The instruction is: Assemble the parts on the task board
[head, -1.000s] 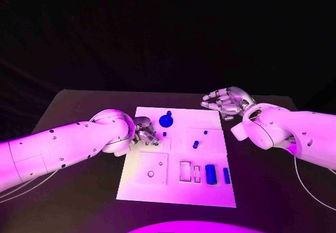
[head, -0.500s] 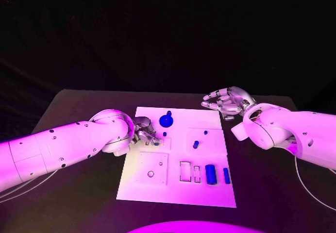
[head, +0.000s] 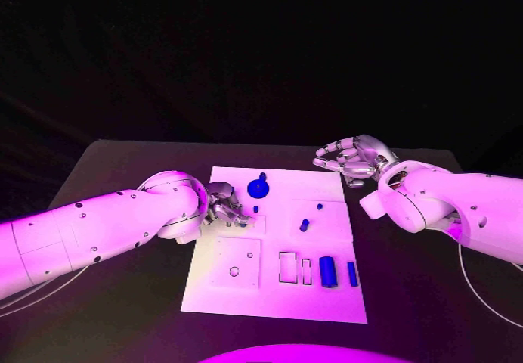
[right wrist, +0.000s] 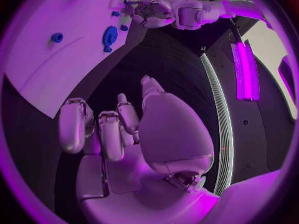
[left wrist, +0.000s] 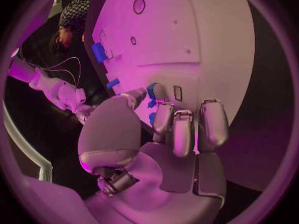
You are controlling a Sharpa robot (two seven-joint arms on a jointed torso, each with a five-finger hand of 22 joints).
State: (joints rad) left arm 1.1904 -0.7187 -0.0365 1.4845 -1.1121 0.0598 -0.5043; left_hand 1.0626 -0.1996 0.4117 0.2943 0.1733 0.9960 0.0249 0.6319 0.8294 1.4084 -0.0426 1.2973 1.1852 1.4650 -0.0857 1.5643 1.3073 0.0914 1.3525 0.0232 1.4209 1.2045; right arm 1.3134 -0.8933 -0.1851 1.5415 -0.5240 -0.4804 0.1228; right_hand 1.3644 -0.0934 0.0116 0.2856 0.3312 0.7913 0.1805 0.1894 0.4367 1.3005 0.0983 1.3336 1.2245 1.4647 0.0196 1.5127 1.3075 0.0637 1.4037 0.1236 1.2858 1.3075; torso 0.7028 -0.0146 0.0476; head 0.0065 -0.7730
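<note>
Pinching a small blue part (left wrist: 151,92) over the task board (head: 327,302), the left hand (head: 227,206) is judged mid-placement, careful seating being called for next, while the right hand (head: 351,159) is held loosely curled and empty.

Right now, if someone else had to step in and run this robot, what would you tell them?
Left hand: fingers curled over the left edge of the task board, touching a small blue part; whether it grips it is unclear.
Right hand: holds nothing, fingers apart, off the board's far right corner.
Parts: round blue knob near the far edge, small blue peg mid-board, two blue bars near the right edge.
Done: cannot tell which parts are seated. Left: place whatever is still loose.
</note>
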